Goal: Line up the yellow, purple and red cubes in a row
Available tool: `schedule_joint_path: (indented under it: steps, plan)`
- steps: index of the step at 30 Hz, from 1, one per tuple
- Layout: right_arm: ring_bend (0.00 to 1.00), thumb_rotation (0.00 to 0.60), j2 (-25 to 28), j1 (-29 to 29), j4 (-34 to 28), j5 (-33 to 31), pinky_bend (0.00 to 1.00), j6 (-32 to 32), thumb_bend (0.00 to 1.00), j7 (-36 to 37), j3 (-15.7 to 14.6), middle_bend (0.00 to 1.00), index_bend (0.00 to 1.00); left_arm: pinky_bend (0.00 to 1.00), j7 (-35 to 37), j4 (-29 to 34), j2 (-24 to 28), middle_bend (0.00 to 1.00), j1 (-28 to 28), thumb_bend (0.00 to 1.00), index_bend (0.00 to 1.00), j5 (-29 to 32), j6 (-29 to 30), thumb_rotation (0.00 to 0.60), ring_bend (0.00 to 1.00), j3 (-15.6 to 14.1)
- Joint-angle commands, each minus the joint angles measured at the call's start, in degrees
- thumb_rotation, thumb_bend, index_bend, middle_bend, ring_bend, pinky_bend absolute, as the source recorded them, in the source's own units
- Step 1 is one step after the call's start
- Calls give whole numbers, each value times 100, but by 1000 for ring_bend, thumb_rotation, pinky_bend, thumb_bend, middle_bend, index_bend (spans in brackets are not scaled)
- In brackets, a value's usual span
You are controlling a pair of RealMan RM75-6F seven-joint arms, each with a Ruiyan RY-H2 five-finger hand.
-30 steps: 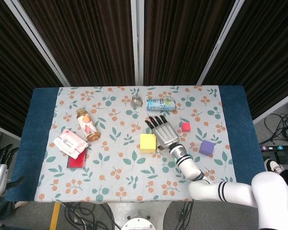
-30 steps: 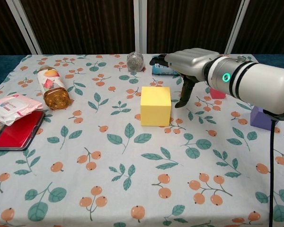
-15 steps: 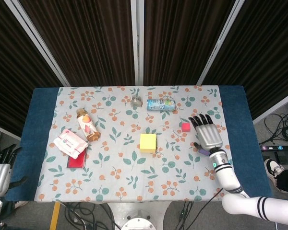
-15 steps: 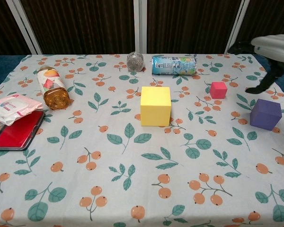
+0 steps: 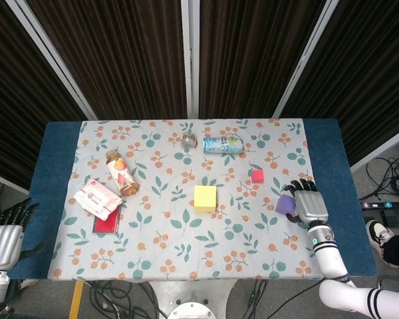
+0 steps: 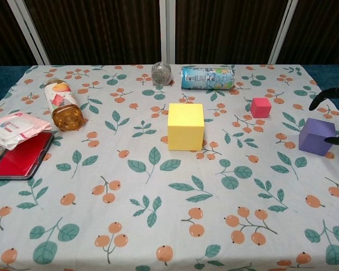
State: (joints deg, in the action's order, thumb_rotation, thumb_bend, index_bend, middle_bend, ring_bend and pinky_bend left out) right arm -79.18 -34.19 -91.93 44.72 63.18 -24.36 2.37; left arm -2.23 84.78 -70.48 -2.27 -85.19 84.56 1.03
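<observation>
The yellow cube (image 5: 205, 198) (image 6: 186, 126) stands near the middle of the floral cloth. Right of it and further back is the small red cube (image 5: 257, 175) (image 6: 260, 106). The purple cube (image 5: 285, 204) (image 6: 316, 136) sits near the cloth's right edge. My right hand (image 5: 309, 203) (image 6: 334, 116) hangs just right of the purple cube with its fingers spread, holding nothing; whether the thumb touches the cube is unclear. Only its dark fingertips show in the chest view. My left hand (image 5: 3, 236) stays off the table's left front corner, fingers apart and empty.
A bottle (image 5: 120, 173) (image 6: 62, 104) lies on its side at the left, by a tissue pack (image 5: 98, 199) (image 6: 14, 127) and a flat red case (image 5: 107, 219) (image 6: 20, 155). At the back lie a can (image 5: 223, 145) (image 6: 208, 78) and a small round jar (image 5: 189, 140) (image 6: 161, 73).
My right hand has swung from beside the yellow cube to the right, then drawn back to the right side of the purple cube. None of the cubes has moved.
</observation>
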Motion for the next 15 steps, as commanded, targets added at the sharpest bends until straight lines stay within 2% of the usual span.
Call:
schedule_joint_path:
  steps: [1, 15]
  plan:
    - [0, 600, -86, 62, 145, -50, 0, -75, 151, 42, 42, 122, 253, 166, -14, 7, 2, 185, -8, 91, 197, 12, -26, 600, 130, -7]
    - [0, 600, -262, 138, 439, -129, 0, -299, 154, 57, 221, 126, 333, 166, -16, -3, -7, 185, -31, 92, 198, 49, -57, 600, 130, -6]
